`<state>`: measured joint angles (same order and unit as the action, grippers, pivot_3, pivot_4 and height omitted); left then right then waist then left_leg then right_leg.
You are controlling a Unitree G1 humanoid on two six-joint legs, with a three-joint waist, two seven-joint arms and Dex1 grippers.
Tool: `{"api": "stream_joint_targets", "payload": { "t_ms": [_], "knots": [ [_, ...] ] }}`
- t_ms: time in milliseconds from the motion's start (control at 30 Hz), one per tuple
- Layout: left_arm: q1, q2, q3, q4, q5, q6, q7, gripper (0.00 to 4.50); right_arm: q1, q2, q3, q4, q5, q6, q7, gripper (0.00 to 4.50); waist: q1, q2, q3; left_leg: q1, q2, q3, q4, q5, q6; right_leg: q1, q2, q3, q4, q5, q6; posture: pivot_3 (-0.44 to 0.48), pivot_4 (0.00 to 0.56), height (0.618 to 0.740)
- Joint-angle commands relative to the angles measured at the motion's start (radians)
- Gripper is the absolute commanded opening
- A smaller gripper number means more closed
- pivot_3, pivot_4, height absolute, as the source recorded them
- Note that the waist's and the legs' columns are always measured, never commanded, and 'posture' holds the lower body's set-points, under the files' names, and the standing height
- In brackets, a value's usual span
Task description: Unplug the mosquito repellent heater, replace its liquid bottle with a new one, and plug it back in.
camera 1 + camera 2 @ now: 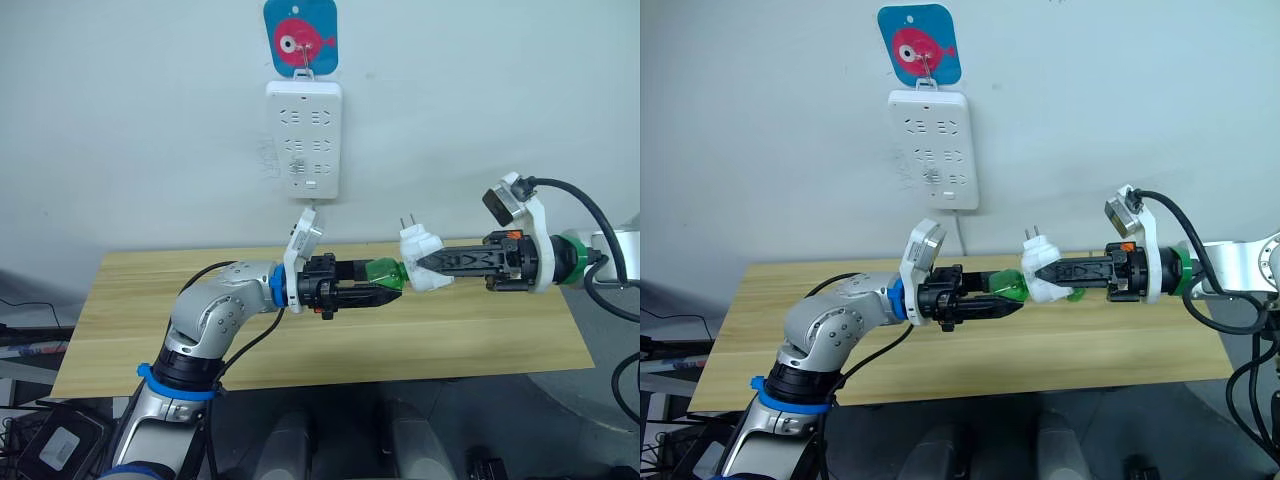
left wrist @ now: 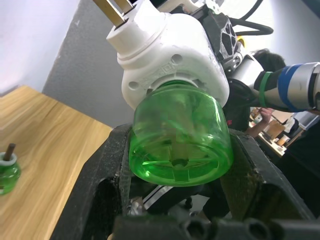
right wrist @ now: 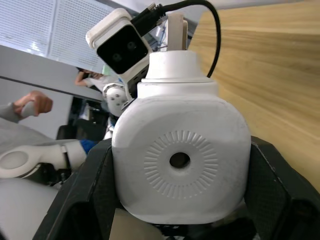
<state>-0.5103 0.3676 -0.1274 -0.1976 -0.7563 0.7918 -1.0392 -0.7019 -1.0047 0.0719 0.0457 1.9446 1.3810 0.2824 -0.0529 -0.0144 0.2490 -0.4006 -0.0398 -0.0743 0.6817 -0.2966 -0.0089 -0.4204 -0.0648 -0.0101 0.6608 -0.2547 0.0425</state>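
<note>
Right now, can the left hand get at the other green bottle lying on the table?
Probably not yet: the left hand is shut on the green bottle in the heater, though the spare bottle lies unobstructed.

Above and behind your two pincers you have a white power strip (image 1: pixel 304 140) hanging on the pale wall, its sockets facing you, with a blue card bearing a pink fish (image 1: pixel 300 37) at its top and a white cord dropping from its lower end. Below the pincers runs a light wooden tabletop (image 1: pixel 500 340). Beyond the right pincer, in its wrist view, you can see a person's hand (image 3: pixel 34 102) raised in the background.
</note>
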Motion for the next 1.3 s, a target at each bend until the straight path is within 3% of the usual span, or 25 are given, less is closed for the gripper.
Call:
{"api": "stream_joint_targets", "payload": {
  "t_ms": [33, 300, 433, 467, 733, 867, 967, 1033, 1167, 1300],
  "knots": [
    [-0.026, -0.034, -0.026, -0.024, -0.003, -0.033, -0.012, 2.22, -0.032, 0.019, 0.009, -0.079, 0.028, -0.003, 0.015, 2.98, 0.000, 0.000, 0.000, 0.000, 0.000, 0.000, 0.000, 0.000, 0.000, 0.000, 0.000, 0.000, 0.000, 0.000, 0.000, -0.119, 0.266, 0.740],
    [-0.036, -0.049, -0.022, 0.001, 0.018, -0.051, -0.023, 2.22, -0.007, 0.001, 0.014, -0.093, 0.028, 0.007, 0.044, 2.98, 0.000, 0.000, 0.000, 0.000, 0.000, 0.000, 0.000, 0.000, 0.000, 0.000, 0.000, 0.000, 0.000, 0.000, 0.000, -0.124, 0.265, 0.740],
    [-0.035, -0.049, -0.008, 0.007, 0.027, -0.063, -0.013, 2.22, 0.022, -0.030, 0.012, -0.107, 0.028, 0.018, 0.070, 4.30, 0.002, 0.000, 0.000, 0.000, 0.000, -0.001, 0.000, 0.000, 0.000, 0.000, 0.000, 0.000, 0.000, 0.000, 0.000, -0.119, 0.261, 0.740],
    [-0.035, -0.053, -0.006, 0.006, 0.031, -0.069, -0.007, 2.22, 0.034, -0.039, 0.012, -0.122, 0.028, 0.015, 0.075, 4.45, 0.002, 0.000, 0.000, 0.000, 0.000, 0.000, 0.000, 0.000, 0.000, 0.000, 0.000, 0.000, 0.000, 0.000, 0.000, -0.119, 0.261, 0.740],
    [-0.053, -0.081, 0.002, -0.004, 0.019, -0.074, 0.026, 2.22, 0.132, -0.113, 0.010, -0.236, 0.018, 0.008, 0.094, 4.45, 0.003, 0.000, 0.000, 0.000, 0.000, 0.000, 0.000, 0.000, 0.000, 0.000, 0.000, -0.001, 0.000, 0.000, 0.000, -0.106, 0.248, 0.740],
    [-0.051, -0.041, 0.023, -0.031, -0.010, -0.045, 0.007, 2.22, 0.243, -0.183, -0.074, -0.283, -0.179, 0.060, 0.257, 4.45, 0.010, 0.000, 0.000, 0.000, 0.000, -0.001, 0.000, 0.000, 0.000, 0.000, 0.000, -0.001, 0.000, 0.000, 0.000, -0.098, 0.239, 0.740],
    [-0.031, 0.029, 0.033, -0.066, -0.043, -0.006, -0.037, 2.22, 0.274, -0.187, -0.070, -0.231, -0.434, -0.050, 0.376, 3.92, 0.010, 0.000, 0.000, 0.001, 0.000, 0.001, 0.000, 0.000, 0.000, 0.000, 0.003, -0.002, 0.000, 0.000, 0.000, -0.094, 0.236, 0.740],
    [-0.012, 0.085, 0.039, -0.092, -0.065, 0.018, -0.071, 2.22, 0.234, -0.142, -0.066, -0.155, -0.533, -0.101, 0.396, 3.17, 0.007, 0.000, 0.000, 0.002, 0.000, 0.003, 0.000, 0.000, 0.000, 0.000, 0.005, 0.000, 0.001, 0.000, 0.000, -0.092, 0.233, 0.740],
    [0.017, 0.161, 0.052, -0.133, -0.112, 0.057, -0.101, 2.22, 0.123, -0.029, -0.070, -0.040, -0.638, -0.121, 0.411, 1.70, 0.001, 0.001, 0.000, 0.002, 0.001, 0.003, 0.000, 0.000, 0.000, -0.001, 0.006, 0.000, 0.002, 0.000, 0.000, -0.093, 0.233, 0.740],
    [0.025, 0.166, 0.052, -0.141, -0.127, 0.061, -0.085, 2.22, 0.057, 0.080, -0.085, -0.023, -0.644, -0.074, 0.411, 0.19, 0.004, 0.001, 0.000, 0.001, 0.001, 0.000, 0.000, 0.001, -0.001, -0.001, 0.006, 0.000, 0.001, 0.000, 0.000, -0.094, 0.235, 0.740]
  ]
}}
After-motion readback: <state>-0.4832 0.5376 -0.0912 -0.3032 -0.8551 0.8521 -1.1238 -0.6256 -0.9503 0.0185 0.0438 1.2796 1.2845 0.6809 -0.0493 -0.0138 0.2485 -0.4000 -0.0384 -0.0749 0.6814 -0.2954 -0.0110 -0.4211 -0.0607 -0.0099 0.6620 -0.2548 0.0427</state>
